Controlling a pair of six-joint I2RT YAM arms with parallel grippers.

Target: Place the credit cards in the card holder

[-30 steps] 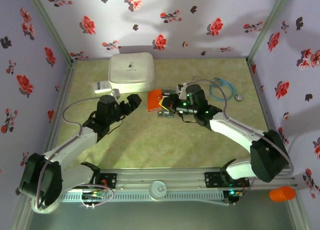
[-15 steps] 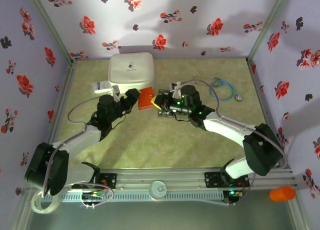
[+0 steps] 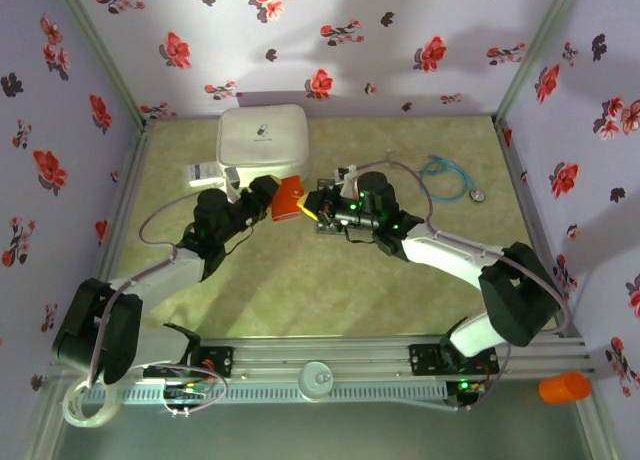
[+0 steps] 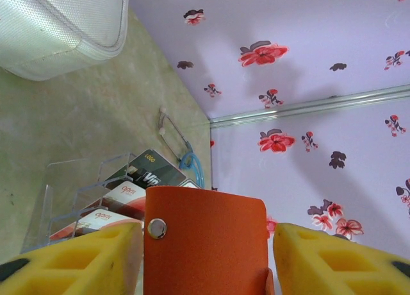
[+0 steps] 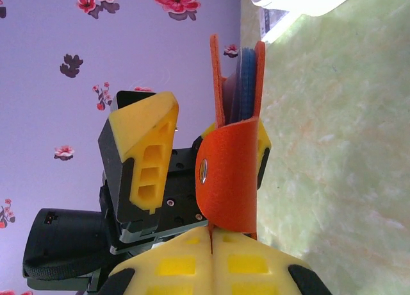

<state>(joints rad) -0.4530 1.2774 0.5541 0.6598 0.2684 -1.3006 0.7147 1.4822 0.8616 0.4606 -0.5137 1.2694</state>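
- The card holder (image 5: 227,173) hangs above the middle of the table, toward its far edge. One flap is pinched in the right gripper (image 5: 210,253).
- The left gripper (image 4: 206,256) straddles it with fingers spread, not yet clamped.
- This looks like a handover: next the left must close squarely on the holder without crushing it shut.
- The credit cards (image 4: 125,195) stand in a clear rack (image 4: 61,199) just beyond.
- A white case (image 3: 262,135) lies by the far edge and a blue stethoscope (image 3: 445,178) toward the far right corner. Neither is in the way.

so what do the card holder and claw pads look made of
The card holder: matte orange-red sheet, likely leather or faux leather, with a shiny metal-looking snap. The claw pads: matte yellow, probably foam or soft rubber, with moulded hollows.
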